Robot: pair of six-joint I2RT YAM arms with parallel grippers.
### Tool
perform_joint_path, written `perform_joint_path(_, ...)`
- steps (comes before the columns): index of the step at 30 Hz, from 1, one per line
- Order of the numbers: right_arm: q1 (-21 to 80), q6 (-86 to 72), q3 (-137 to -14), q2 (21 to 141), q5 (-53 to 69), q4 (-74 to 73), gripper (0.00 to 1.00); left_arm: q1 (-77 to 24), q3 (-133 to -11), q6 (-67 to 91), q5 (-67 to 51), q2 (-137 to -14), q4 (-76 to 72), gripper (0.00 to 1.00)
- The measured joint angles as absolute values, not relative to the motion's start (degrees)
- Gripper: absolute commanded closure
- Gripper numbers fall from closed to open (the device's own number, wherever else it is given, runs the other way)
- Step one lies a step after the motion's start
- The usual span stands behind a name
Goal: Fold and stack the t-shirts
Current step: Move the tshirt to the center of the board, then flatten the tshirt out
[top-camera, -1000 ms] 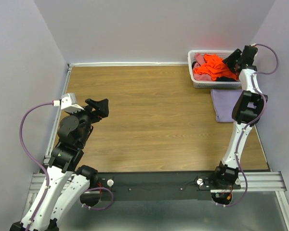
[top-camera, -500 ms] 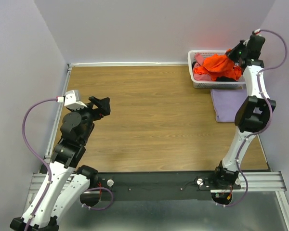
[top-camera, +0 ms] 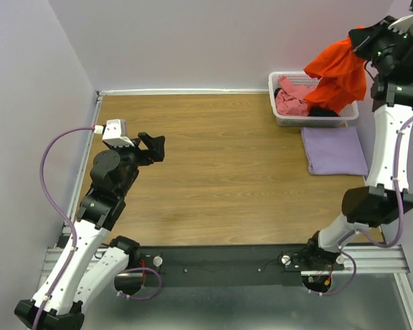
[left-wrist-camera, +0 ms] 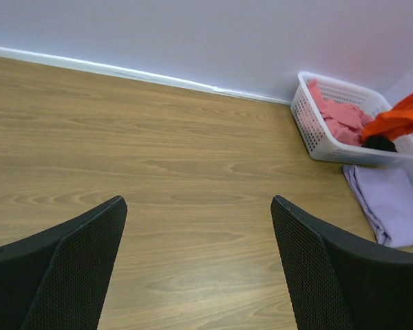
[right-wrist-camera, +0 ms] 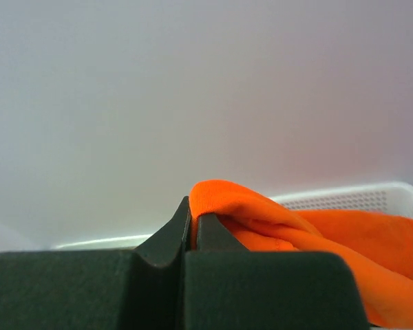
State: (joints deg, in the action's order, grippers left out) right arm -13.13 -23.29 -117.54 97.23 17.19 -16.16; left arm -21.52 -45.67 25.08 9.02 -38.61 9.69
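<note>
My right gripper (top-camera: 363,42) is raised high above the white basket (top-camera: 282,117) and is shut on the bright orange t-shirt (top-camera: 339,72), which hangs down from it into the basket. In the right wrist view the orange t-shirt (right-wrist-camera: 275,220) is pinched between the closed fingers (right-wrist-camera: 193,223). A dusty pink t-shirt (top-camera: 292,100) and a bit of black cloth (top-camera: 321,111) lie in the basket. A pale lavender t-shirt (top-camera: 334,150) lies folded flat on the table in front of the basket. My left gripper (top-camera: 153,146) hovers open over the left of the table, holding nothing.
The wooden table (top-camera: 220,172) is bordered by pale walls behind and on both sides. The basket (left-wrist-camera: 310,130) stands in the far right corner, with the lavender t-shirt (left-wrist-camera: 392,206) beside it. The right arm's elbow (top-camera: 378,203) reaches over the table's right edge.
My right gripper shut on the orange t-shirt in the basket and lifted it up and to the right. The left arm shifted slightly forward, staying open.
</note>
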Motion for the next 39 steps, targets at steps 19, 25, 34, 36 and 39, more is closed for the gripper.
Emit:
perform_joint_path(19,39.9,-36.2,-80.9,95.9,12.3,-9.9,0.64,-21.5,-47.3,20.4,4.3,-33.0,13.3,0.07)
perform_joint_path(25,48.0,-41.5,-84.8,111.7,12.9,-8.7,0.38,-21.5,-47.3,21.0,3.7,-29.1,16.5,0.07)
perform_joint_path(34,45.0,-40.0,-72.5,94.9,3.7,-9.8,0.29,-23.1,-44.4,24.5,0.9,-28.6,17.6,0.07)
perform_joint_path(36,43.5,-38.5,-69.3,90.9,2.8,-10.6,0.3,-23.3,-43.2,25.9,0.6,-29.7,17.9,0.07)
perform_joint_path(39,39.9,-34.1,-66.4,88.0,2.4,-11.9,0.3,-23.3,-41.7,28.1,0.6,-32.2,18.0,0.07)
